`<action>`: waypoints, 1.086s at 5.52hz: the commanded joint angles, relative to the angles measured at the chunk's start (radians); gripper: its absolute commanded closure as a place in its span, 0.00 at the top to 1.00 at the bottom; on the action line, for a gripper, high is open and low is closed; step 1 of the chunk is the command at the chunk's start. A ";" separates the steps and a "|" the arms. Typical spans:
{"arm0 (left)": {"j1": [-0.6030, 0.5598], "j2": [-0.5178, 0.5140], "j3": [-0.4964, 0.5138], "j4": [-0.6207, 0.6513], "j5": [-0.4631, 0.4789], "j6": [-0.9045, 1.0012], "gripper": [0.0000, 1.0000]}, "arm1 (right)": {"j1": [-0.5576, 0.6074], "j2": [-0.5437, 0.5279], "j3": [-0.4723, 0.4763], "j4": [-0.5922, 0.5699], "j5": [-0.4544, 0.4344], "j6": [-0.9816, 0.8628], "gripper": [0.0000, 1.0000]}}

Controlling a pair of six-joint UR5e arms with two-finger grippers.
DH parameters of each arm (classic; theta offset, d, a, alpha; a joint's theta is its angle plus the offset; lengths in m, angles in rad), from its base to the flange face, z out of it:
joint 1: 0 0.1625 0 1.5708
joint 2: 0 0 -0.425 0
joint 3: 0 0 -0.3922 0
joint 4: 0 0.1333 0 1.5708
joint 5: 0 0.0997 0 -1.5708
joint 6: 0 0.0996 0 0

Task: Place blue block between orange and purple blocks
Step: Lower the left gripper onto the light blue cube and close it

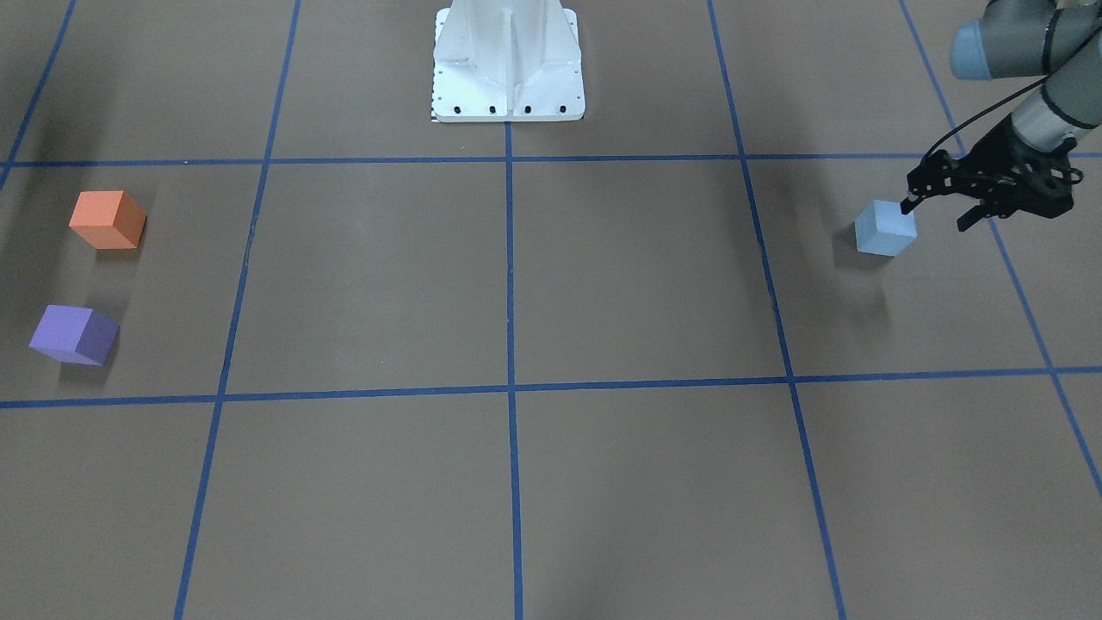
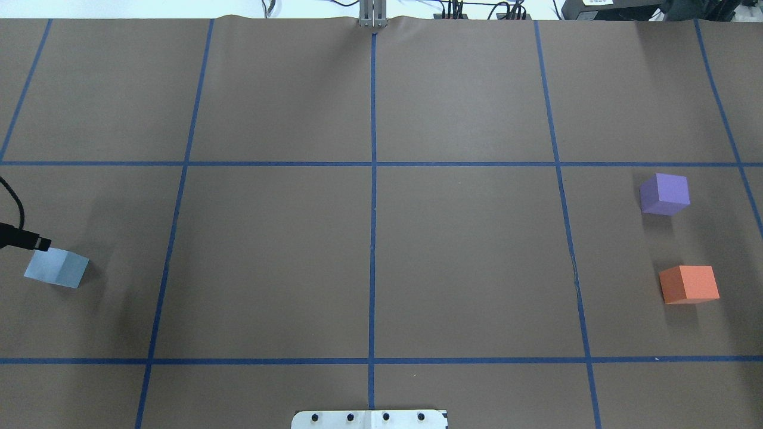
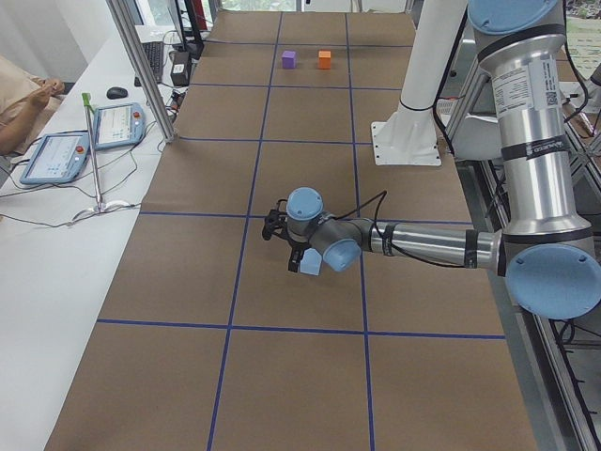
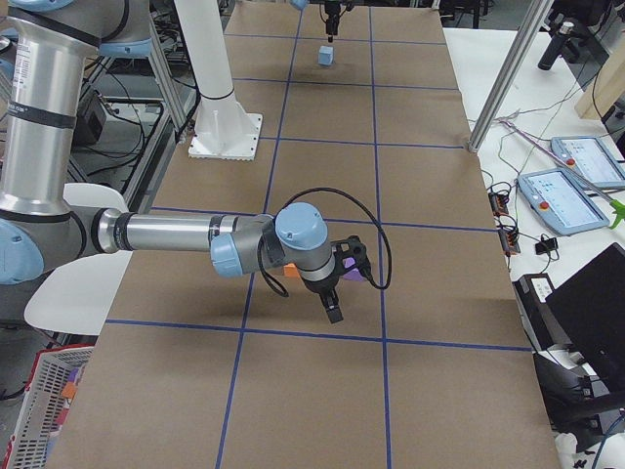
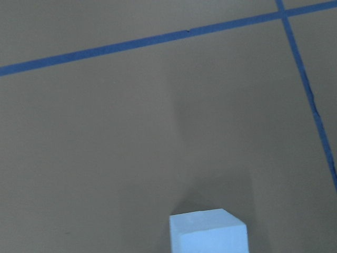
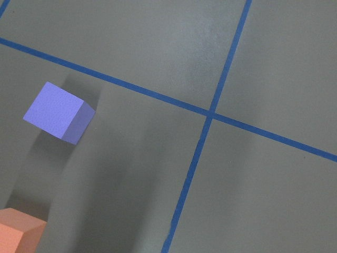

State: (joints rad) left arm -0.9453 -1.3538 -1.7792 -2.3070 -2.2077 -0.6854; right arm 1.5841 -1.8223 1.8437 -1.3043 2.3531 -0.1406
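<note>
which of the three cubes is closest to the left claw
The blue block: it sits close by the left claw, while the orange block and purple block sit together at the table's opposite end.

The blue block lies by the bench's left edge. The orange block lies by the right edge, with the purple block near it, toward the far edge.

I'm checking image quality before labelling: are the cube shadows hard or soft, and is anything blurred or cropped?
Front-facing view: sharp, soft diffuse shadows beside the orange block, purple block and blue block. Left wrist view: blue block cropped by the bottom edge, not blurred. Right wrist view: orange block cropped at the lower-left corner. Overhead view: no glare.
</note>
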 commanded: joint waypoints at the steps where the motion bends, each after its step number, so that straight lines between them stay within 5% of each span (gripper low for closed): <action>1: 0.115 0.010 0.001 -0.020 0.103 -0.079 1.00 | -0.001 0.000 -0.001 -0.001 0.000 0.001 1.00; 4: 0.163 0.012 0.044 -0.019 0.189 -0.079 1.00 | 0.000 0.000 -0.003 -0.001 0.000 0.001 1.00; 5: 0.172 0.009 0.044 -0.020 0.189 -0.077 0.58 | 0.000 0.000 -0.003 -0.001 0.000 0.001 1.00; 6: 0.172 0.007 0.043 -0.019 0.189 -0.069 0.01 | -0.001 -0.002 -0.004 -0.001 -0.002 0.001 1.00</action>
State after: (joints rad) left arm -0.7763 -1.3446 -1.7364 -2.3263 -2.0195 -0.7602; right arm 1.5841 -1.8229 1.8402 -1.3054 2.3527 -0.1396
